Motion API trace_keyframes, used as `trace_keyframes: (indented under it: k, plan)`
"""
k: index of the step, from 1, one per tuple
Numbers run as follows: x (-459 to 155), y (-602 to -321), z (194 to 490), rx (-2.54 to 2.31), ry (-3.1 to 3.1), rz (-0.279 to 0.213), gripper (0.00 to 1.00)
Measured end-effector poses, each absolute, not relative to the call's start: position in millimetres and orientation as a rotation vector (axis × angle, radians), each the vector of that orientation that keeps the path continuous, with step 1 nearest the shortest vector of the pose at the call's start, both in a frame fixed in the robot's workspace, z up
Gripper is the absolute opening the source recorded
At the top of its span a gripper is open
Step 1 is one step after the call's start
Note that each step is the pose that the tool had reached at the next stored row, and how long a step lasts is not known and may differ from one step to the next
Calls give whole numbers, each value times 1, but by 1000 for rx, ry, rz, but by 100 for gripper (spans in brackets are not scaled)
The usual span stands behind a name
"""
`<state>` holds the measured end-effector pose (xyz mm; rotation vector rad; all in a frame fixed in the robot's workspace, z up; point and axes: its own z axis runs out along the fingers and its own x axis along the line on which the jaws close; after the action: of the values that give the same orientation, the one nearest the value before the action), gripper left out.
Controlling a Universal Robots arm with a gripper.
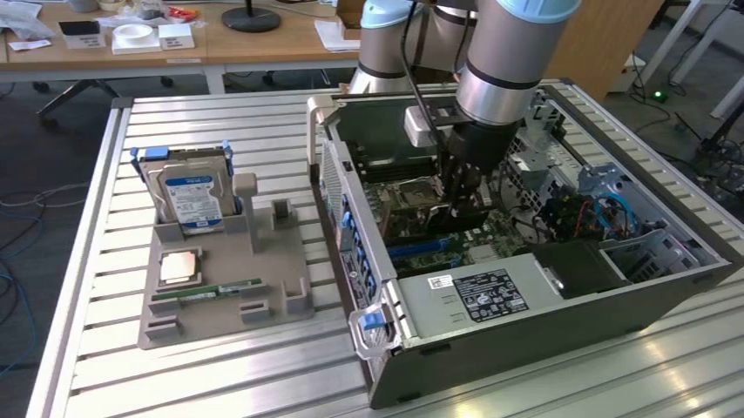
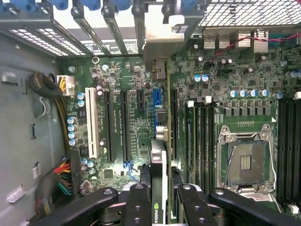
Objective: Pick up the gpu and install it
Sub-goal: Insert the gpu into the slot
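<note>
Workbench contents, from the exterior view's left to its right.

Item one: grey holder (image 1: 226, 309) on the slatted table (image 1: 209, 122). It carries a blue-labelled hard drive (image 1: 192, 202) standing upright, with a processor chip (image 1: 177, 266) and a green memory stick (image 1: 207, 292) lying flat. The gripper touches none of them.

Item two: open computer case (image 1: 524, 348), side panel off, motherboard (image 2: 127, 75) exposed.

Item three: gripper (image 1: 465, 187), reaching down inside the case, fingers closed narrow on the gpu (image 2: 159, 165). The card hangs edge-on and upright above the expansion slots (image 2: 108, 122), its end bracket (image 2: 162, 42) towards the case's rear openings. Whether it touches a slot cannot be told.

Handling note, as judgement: seating goes best with the card kept square, its lower edge lined along one long slot and the bracket clear of the rear wall, then pressed straight and evenly, without tilt.
</note>
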<state>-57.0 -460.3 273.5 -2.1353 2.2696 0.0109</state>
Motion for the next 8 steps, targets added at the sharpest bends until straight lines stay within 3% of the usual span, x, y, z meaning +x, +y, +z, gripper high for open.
trace_keyframes:
  k: [8]
  plan:
    - [-64, -463, 273, -2135, 2269, 10, 26]
